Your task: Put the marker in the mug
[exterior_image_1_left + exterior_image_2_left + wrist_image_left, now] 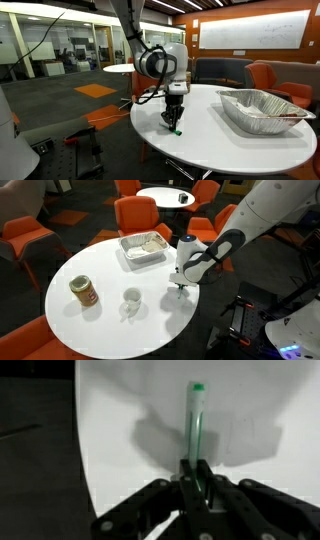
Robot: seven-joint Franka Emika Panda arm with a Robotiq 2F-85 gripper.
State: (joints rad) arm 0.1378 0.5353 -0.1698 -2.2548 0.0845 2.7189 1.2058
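Observation:
My gripper [196, 472] is shut on the thin green marker [195, 420], which sticks out from between the fingers over the white round table [120, 420]. In both exterior views the gripper [175, 120] [180, 286] hangs just above the table near its edge, with the marker's green tip [177, 130] pointing sideways. The small white mug [131, 300] stands on the table a short way from the gripper. It does not show in the wrist view.
A foil tray [262, 108] [145, 246] sits on the far part of the table [100, 270]. A brown jar [83, 291] stands beyond the mug. Orange chairs [140, 215] and another round table [170, 196] surround the table.

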